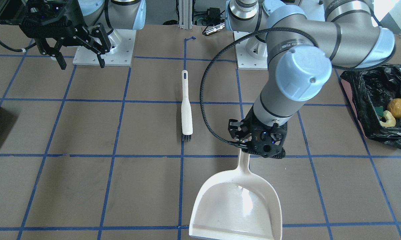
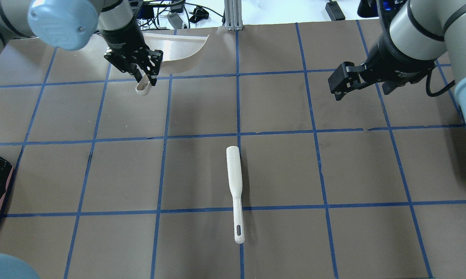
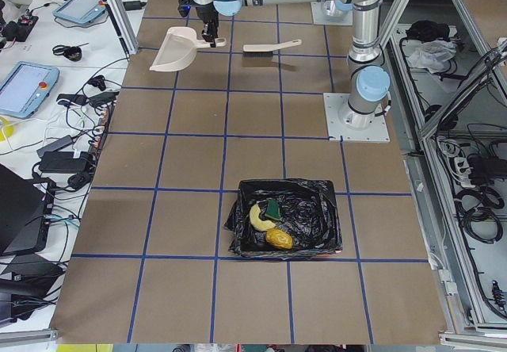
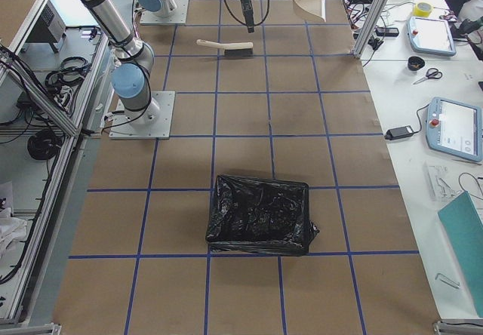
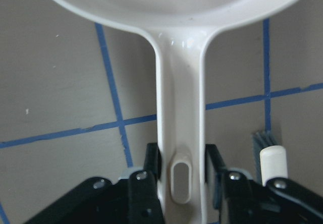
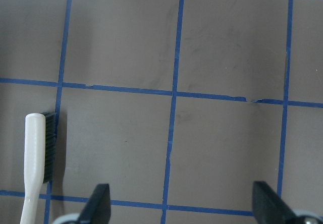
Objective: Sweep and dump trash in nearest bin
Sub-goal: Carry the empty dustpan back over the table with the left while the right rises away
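Golden-brown potato-like lump [image 1: 397, 107], green-edged yellow wedge [image 1: 381, 111] and pale curved slice [image 1: 388, 119] lie in black-lined bin [image 1: 362, 93] at the left end of the brown blue-taped table [image 1: 87, 186]; left gripper [image 5: 182, 166] clamps white dustpan [image 1: 235, 203] handle, right gripper [image 1: 82, 64] gapes wide, empty.

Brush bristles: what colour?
Black bristles on a white handle; the exterior front-facing view shows it best.

Bright, even overhead light; glare on dustpan [image 1: 238, 203]; soft shadows.
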`<state>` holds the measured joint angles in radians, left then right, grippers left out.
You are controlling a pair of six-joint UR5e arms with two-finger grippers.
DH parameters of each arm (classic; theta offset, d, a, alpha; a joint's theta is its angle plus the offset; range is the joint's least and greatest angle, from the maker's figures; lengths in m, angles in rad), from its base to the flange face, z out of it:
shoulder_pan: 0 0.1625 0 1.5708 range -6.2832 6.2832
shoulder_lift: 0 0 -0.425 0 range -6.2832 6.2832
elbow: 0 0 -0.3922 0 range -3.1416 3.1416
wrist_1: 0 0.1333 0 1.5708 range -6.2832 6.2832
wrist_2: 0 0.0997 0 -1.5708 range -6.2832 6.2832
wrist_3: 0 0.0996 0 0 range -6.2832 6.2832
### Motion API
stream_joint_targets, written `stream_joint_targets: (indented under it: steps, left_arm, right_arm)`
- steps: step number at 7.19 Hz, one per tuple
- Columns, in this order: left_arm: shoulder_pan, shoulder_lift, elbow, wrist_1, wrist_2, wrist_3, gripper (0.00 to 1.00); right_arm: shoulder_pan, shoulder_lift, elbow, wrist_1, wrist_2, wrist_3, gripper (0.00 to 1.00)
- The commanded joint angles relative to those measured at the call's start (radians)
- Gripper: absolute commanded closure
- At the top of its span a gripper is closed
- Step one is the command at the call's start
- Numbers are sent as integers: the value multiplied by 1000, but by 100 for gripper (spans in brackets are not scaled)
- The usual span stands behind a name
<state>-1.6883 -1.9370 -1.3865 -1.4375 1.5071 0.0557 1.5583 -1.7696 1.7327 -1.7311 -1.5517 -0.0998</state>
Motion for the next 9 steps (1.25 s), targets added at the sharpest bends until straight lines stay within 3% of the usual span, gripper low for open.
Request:
stream_joint_targets:
  steps: [1,9]
  left_arm:
    - [-85,-72,0,64,-21,-36,100]
    - [-180,-122,-48,80,-48,-212,100]
  right_arm:
    - [-1,4,2,-4,1,-1,0]
    - [-1,4,11,-4,-1,-1,0]
